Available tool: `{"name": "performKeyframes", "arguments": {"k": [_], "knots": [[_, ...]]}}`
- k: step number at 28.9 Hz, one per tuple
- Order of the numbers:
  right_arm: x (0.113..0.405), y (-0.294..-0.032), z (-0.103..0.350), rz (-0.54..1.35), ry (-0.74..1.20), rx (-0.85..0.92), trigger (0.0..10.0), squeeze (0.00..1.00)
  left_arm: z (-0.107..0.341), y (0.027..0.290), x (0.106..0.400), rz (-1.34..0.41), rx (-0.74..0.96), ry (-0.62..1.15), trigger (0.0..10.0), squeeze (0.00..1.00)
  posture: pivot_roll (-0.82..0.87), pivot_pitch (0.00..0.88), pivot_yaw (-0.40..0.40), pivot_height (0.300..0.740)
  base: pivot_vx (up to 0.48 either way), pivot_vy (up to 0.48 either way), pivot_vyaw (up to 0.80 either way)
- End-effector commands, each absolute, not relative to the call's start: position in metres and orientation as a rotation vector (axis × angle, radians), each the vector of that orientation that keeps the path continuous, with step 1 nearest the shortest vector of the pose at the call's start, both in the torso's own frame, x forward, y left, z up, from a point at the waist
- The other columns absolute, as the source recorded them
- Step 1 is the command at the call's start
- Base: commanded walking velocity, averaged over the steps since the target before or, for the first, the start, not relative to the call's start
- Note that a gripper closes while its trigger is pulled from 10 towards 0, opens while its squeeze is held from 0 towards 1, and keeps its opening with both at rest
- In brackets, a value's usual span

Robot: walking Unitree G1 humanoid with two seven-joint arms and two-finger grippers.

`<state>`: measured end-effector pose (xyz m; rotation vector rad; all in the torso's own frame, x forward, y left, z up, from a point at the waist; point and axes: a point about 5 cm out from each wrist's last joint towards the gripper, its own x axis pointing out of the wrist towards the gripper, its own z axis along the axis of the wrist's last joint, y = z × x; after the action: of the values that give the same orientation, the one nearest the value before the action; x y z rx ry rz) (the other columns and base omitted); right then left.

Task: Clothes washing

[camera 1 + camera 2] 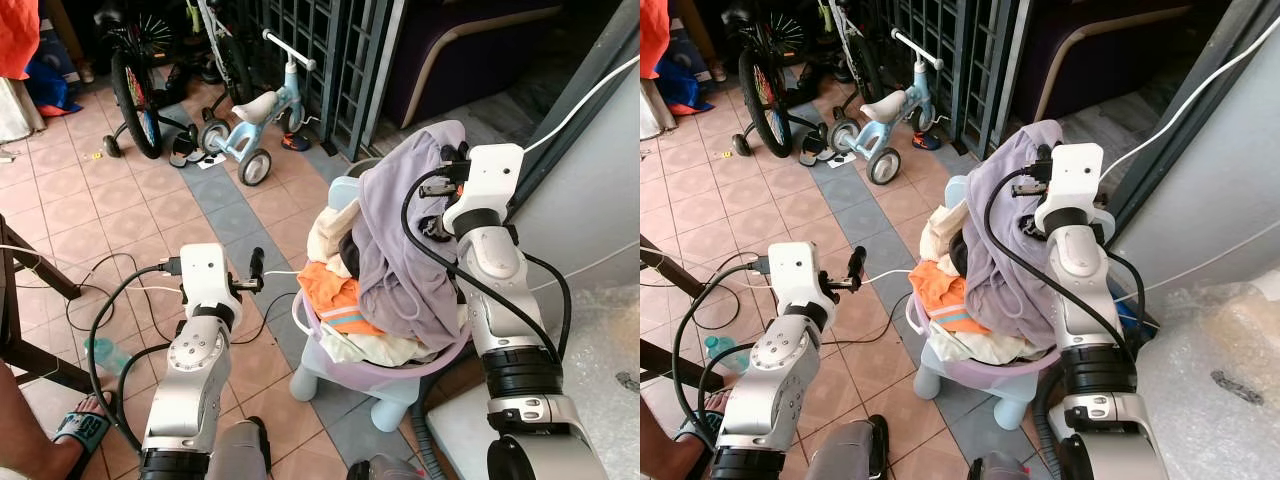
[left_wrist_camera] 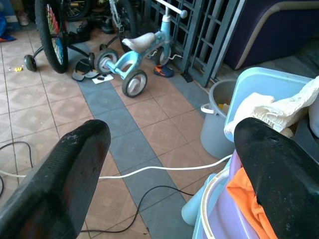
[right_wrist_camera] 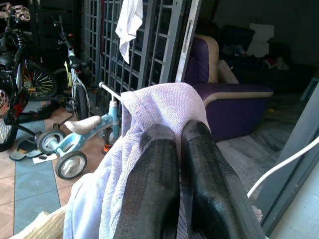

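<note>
We lift the purple cloth from the wash pile.

The purple cloth (image 1: 400, 240) is soft, light and floppy, draped over clothes in the basket (image 1: 385, 368). Our right gripper (image 3: 179, 149) pinches its top fold, a good spot. Our left gripper (image 2: 169, 164) waits wide open beside the basket.

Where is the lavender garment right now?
The lavender garment hangs from the right end effector, pinched above the purple laundry basket, right of the orange clothing.

Bright daylight, sharp frames (doorway interior dim)
</note>
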<state>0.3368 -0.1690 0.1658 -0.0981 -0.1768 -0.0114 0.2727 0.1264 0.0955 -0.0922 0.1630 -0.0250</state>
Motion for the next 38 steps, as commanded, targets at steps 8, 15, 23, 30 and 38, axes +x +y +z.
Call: {"name": "performKeyframes", "arguments": {"k": [8, 15, 23, 30, 38], "knots": [[0.333, -0.159, 0.172, 0.002, -0.207, -0.1, 0.0, 0.0, 0.093, 0.123, 0.275, -0.033, -0.093, 0.173, 10.0, 0.0, 0.06, 0.054, -0.038, 0.74, -0.284, 0.0, 0.0], [0.33, -0.155, 0.165, 0.012, -0.182, -0.089, 1.1, 0.0, 0.092, 0.124, 0.274, -0.028, -0.089, 0.178, 10.0, 0.0, 0.05, 0.058, -0.037, 0.74, -0.393, 0.0, 0.0], [0.329, -0.152, 0.164, 0.032, -0.168, -0.076, 10.0, 0.0, 0.093, 0.124, 0.275, -0.038, -0.095, 0.172, 10.0, 0.0, 0.05, 0.06, -0.032, 0.74, -0.13, 0.0, 0.0], [0.337, -0.161, 0.18, -0.013, -0.225, -0.113, 10.0, 0.0, 0.1, 0.122, 0.274, -0.067, -0.129, 0.125, 10.0, 0.0, 0.04, 0.058, -0.03, 0.74, 0.0, 0.0, -0.69], [0.331, -0.165, 0.181, -0.014, -0.241, -0.113, 10.0, 0.0, 0.1, 0.117, 0.273, -0.139, -0.195, 0.113, 10.0, 0.0, 0.02, 0.058, -0.022, 0.74, 0.0, 0.0, -0.24]]}}
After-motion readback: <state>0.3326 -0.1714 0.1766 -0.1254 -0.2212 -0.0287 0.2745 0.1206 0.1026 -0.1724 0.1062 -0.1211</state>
